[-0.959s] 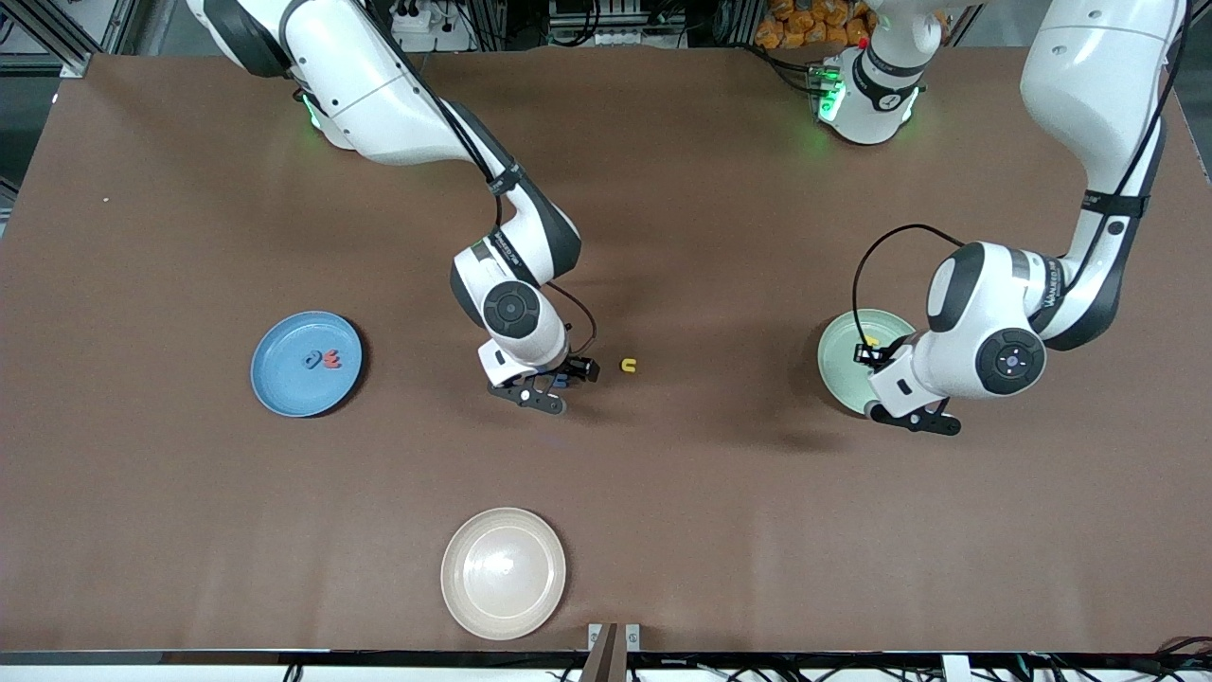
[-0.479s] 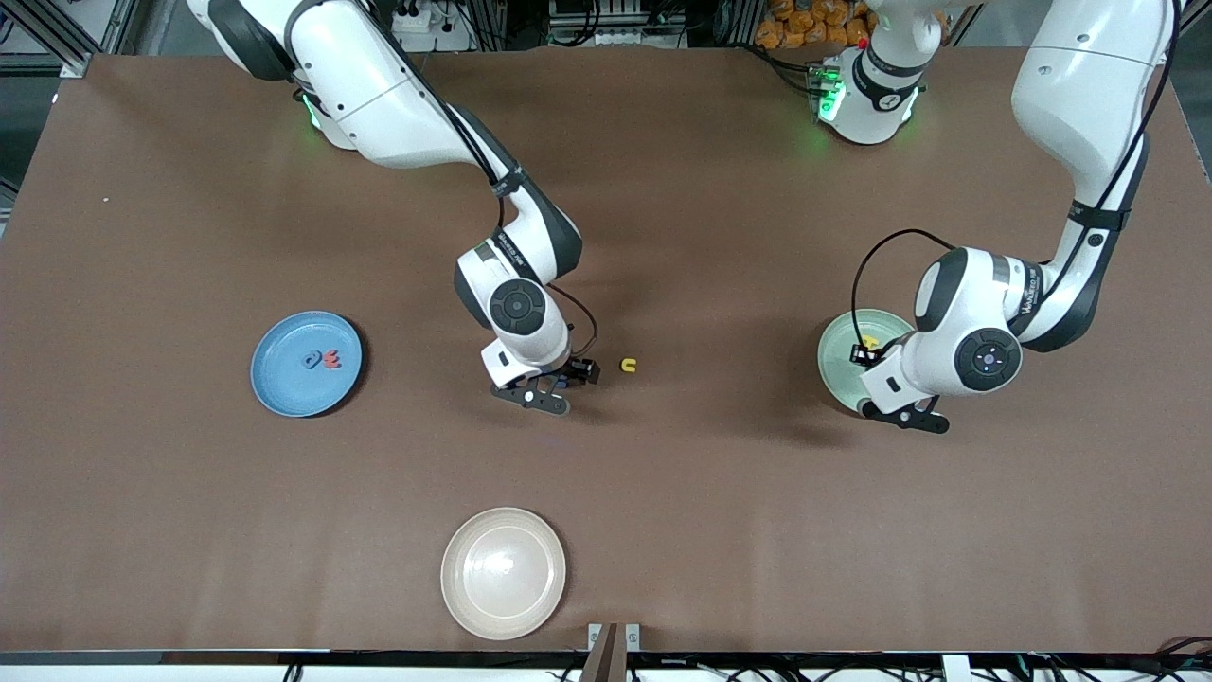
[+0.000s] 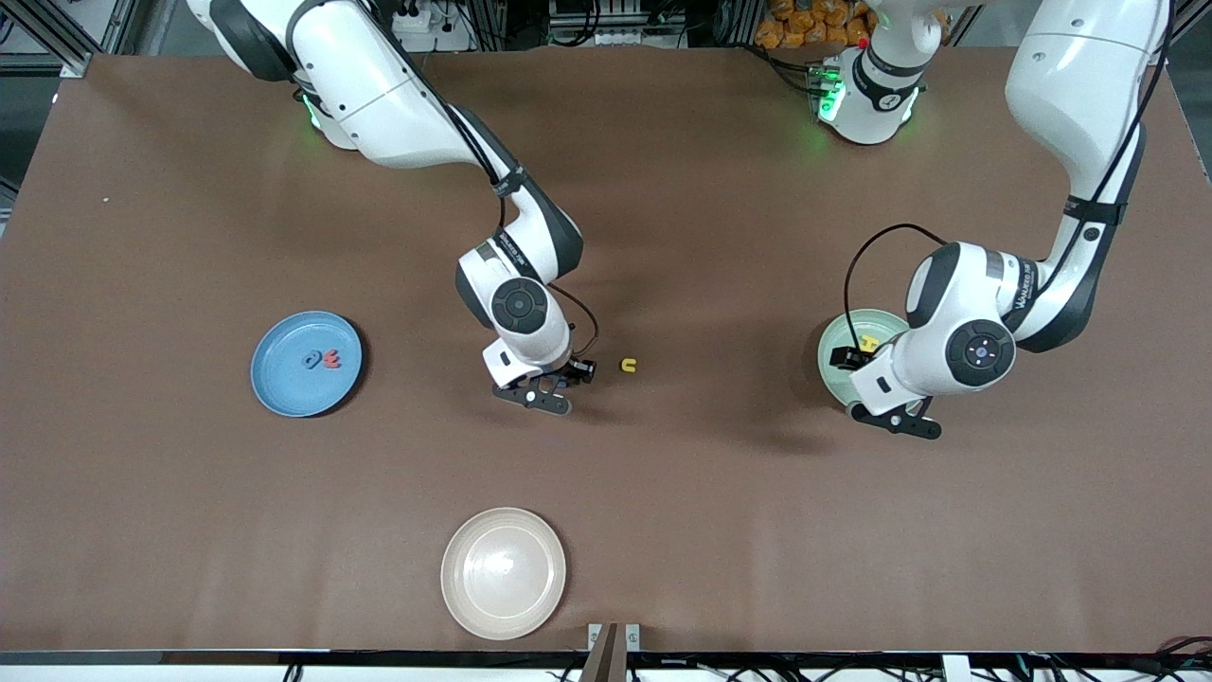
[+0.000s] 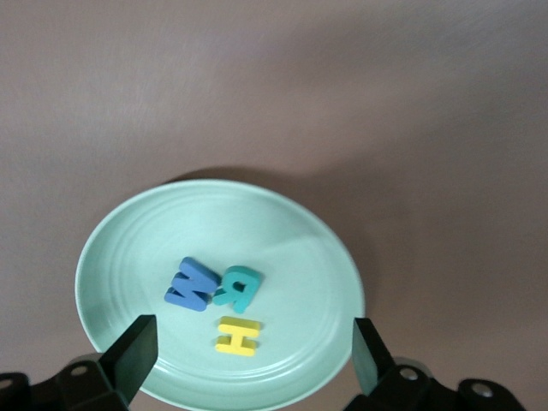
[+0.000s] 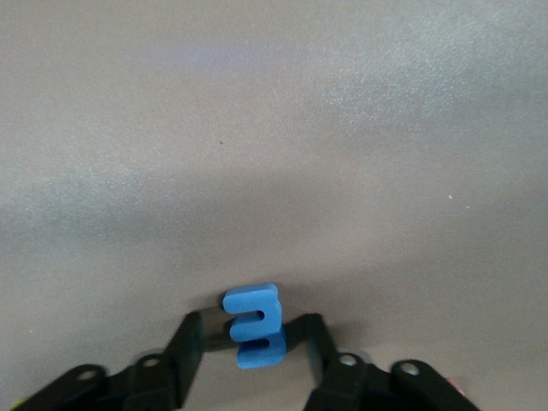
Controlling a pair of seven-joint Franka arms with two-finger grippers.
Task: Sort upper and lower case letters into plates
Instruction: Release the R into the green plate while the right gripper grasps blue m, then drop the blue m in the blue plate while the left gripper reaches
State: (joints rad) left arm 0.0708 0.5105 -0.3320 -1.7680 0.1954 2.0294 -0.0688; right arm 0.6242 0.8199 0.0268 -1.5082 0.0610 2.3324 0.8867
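Observation:
My right gripper [image 3: 559,381] is low over the middle of the table. Its fingers stand on either side of a small blue letter [image 5: 253,312], with narrow gaps, so the right gripper [image 5: 253,338] is open. A yellow letter [image 3: 628,365] lies on the table beside it. My left gripper [image 3: 864,381] hangs open and empty over the mint green plate [image 3: 831,377]. That plate [image 4: 128,257] holds a blue N [image 4: 192,284], a teal R [image 4: 237,288] and a yellow H [image 4: 237,336], seen past the left gripper [image 4: 253,360]. The blue plate [image 3: 284,384] holds a blue letter [image 3: 311,359] and a red letter [image 3: 329,358].
A cream-beige plate [image 3: 504,573] lies empty near the table's front edge, nearer to the front camera than the right gripper. Both arms' bases stand along the table's back edge.
My left gripper has shifted a little over the mint plate toward the middle of the table. My right gripper has stayed almost still around the blue letter.

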